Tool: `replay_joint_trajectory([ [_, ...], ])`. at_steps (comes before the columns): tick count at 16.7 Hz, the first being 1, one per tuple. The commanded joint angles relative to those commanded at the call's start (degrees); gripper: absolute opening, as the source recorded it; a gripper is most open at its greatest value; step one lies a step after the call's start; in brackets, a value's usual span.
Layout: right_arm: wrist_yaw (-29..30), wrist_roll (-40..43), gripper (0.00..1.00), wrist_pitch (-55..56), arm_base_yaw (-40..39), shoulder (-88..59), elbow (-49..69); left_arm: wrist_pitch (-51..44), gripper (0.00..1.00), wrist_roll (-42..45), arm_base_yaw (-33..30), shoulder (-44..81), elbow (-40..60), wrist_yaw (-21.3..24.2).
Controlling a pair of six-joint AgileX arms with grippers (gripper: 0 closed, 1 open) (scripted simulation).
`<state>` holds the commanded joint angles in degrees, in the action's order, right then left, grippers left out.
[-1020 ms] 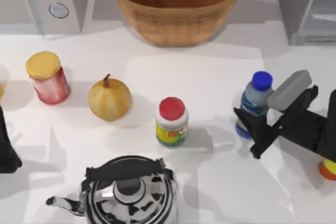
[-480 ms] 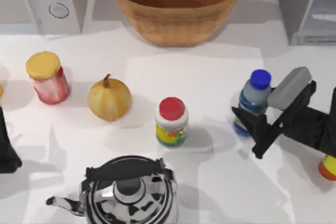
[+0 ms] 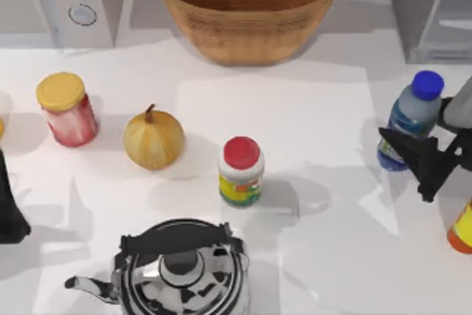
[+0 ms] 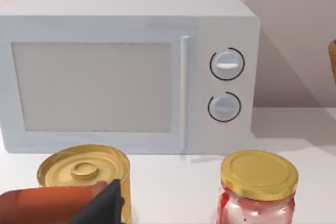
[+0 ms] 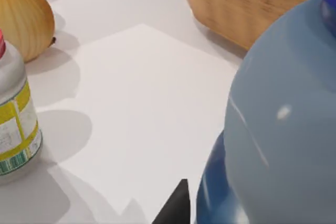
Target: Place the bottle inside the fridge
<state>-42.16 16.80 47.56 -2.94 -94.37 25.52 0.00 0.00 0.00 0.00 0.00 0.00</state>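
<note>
Across the table, right end effector clamping the bottle has moved rightward toward the fridge

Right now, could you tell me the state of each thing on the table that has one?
bottle: capped, upright, held by the right gripper
fridge: door open
microwave: door shut
red-lidded jar: upright, lid on
yellow-lidded jar: upright, lid on
kettle: upright, lid on
</note>
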Motion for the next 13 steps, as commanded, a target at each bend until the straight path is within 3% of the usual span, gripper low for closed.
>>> replay_joint_trajectory([
  [5,-3.6,2.4,0.01,-7.1,8.0,3.5,-0.6,0.0,1.00,0.0,0.0,0.0,0.0,0.0],
  [13,-2.9,1.6,0.01,-9.4,8.3,5.4,-0.5,0.0,1.00,0.0,0.0,0.0,0.0,0.0],
])
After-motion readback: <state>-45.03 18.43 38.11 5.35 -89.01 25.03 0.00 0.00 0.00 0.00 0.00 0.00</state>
